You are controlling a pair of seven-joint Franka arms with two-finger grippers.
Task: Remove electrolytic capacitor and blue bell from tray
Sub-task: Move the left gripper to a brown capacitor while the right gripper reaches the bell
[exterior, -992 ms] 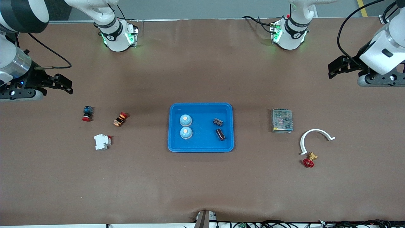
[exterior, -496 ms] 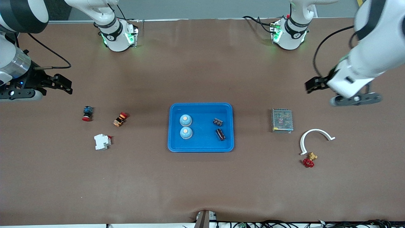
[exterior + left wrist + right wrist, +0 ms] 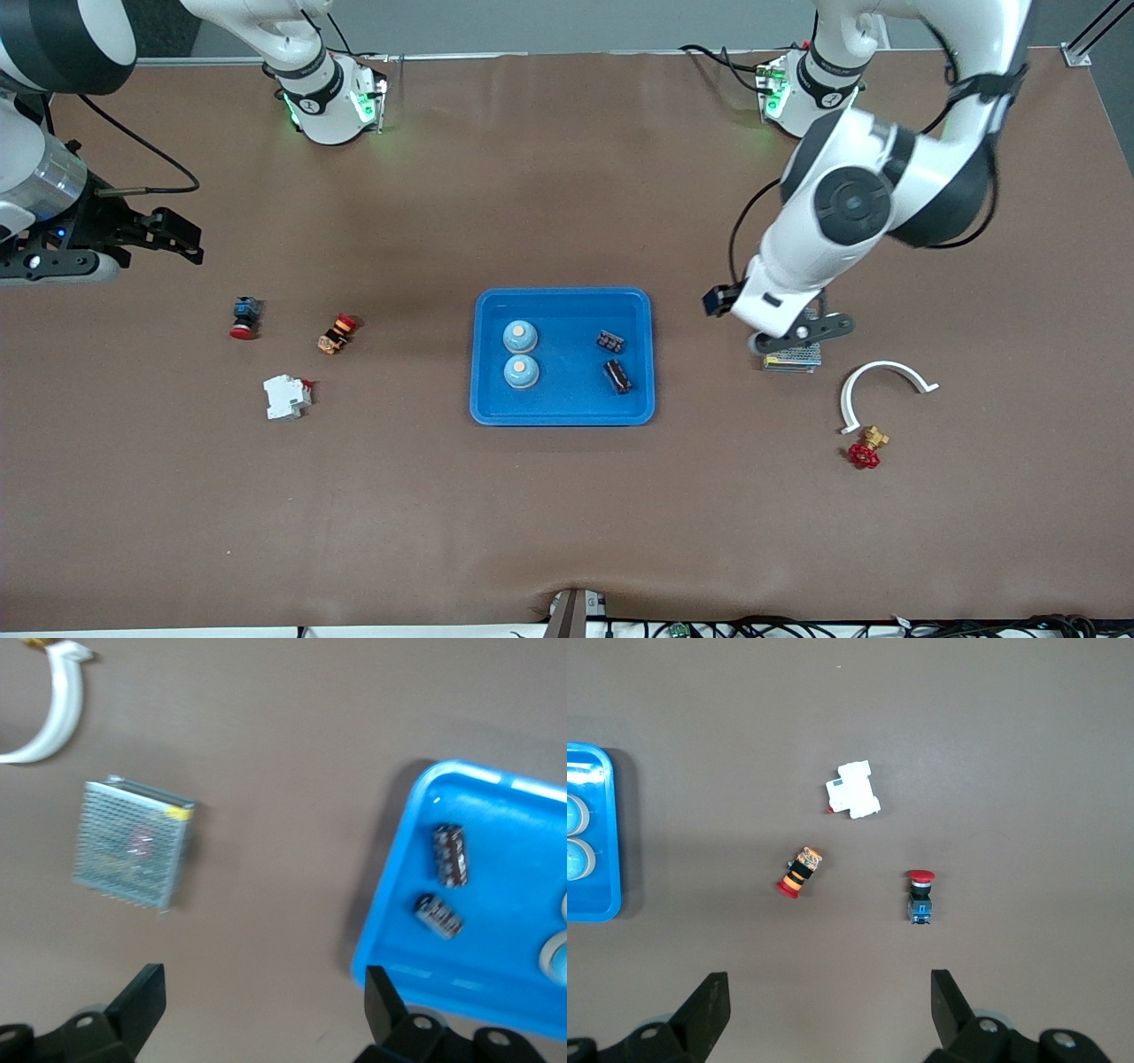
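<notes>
I see the blue tray (image 3: 483,354) at the middle of the counter (image 3: 567,514). Inside it, two bells (image 3: 520,336) sit side by side toward the right arm's end, one nearer the front camera than the other, close together. Two capacitors (image 3: 617,375) lie toward the left arm's end of the tray, apart from each other and from the bells.

My left hand (image 3: 264,1010) hangs in the air over the bare counter between the tray and the metal mesh box (image 3: 793,356), fingers (image 3: 142,997) spread wide and holding nothing. Its wrist view takes in the mesh box, one corner of the tray with both capacitors, and part of the white curved clamp (image 3: 49,713).

My right hand (image 3: 824,1014) waits over the right arm's end of the counter, jaws open and empty. Under it lie a red-capped push button (image 3: 920,896), an orange-and-black switch (image 3: 797,872) and a white breaker (image 3: 854,790), all well apart from the tray.

Nearer the front camera than the mesh box, the white clamp curves beside a red-handled brass valve (image 3: 866,447).
</notes>
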